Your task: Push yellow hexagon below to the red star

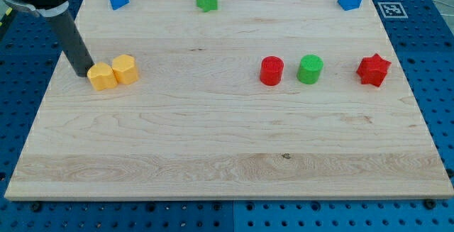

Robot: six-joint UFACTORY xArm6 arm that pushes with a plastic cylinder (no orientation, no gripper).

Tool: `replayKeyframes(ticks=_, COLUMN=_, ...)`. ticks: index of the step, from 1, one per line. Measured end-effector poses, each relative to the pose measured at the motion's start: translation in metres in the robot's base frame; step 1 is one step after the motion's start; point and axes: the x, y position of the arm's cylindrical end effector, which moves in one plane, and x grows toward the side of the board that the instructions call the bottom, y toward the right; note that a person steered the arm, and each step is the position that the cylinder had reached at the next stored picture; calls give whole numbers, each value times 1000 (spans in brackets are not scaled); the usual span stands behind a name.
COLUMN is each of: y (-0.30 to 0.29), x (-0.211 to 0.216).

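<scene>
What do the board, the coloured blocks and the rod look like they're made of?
Board: light wood, probably maple, with visible grain lines and a small knot, matte.
Blocks, e.g. red star and yellow hexagon: probably plastic or painted wood, uniform saturated colour, slight sheen.
Rod, ending at my tip just left of the yellow blocks: dark, smooth, likely metal or plastic; can't tell.

A pale maple-wood counter (234,161) with long horizontal grain fills most of the view, evenly lit and without hard shadows. It rests on a blue metal perforated base plate (440,62) dotted with regular holes, showing along every edge. A small white square fiducial marker with a black pattern (391,9) sits at the view's top right.
</scene>
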Motion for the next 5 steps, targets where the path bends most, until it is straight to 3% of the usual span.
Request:
replayKeyframes(ticks=3, y=48, x=-19)
replayKeyframes(ticks=5, y=69, x=24)
